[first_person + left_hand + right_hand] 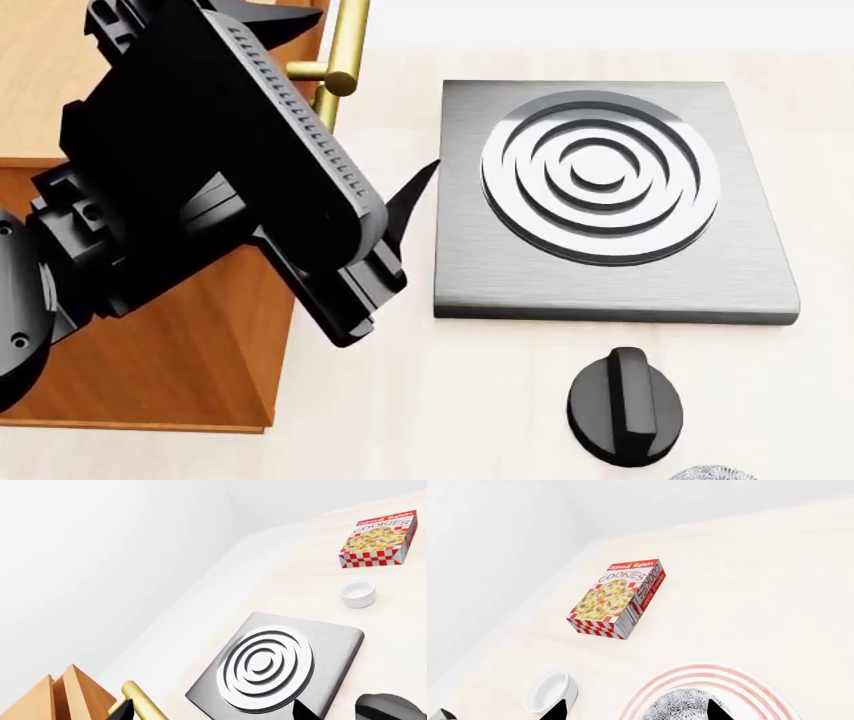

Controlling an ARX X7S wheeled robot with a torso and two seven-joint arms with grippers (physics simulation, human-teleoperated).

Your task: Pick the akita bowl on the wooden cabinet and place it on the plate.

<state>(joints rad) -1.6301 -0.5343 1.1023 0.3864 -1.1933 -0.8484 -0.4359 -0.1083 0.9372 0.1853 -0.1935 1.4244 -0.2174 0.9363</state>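
We see an akita bowl (684, 705) already resting on the plate (760, 690) at the right wrist frame's bottom, our right jaws spread either side, grasping nothing; left jaws' state unclear; next, retreat upward

A simulated kitchen: a pale wooden counter (400, 420) against white walls carries a grey square metal stove (607, 205) with its black knob (625, 405) at six o'clock, and a red-and-white cookie box (617, 600).

Left tool (400, 215) black and bulky at frame left, over wooden cabinet (147, 370); grey stove (607, 270) upper right, black knob (625, 405) below, on pale tabletop (441, 400).
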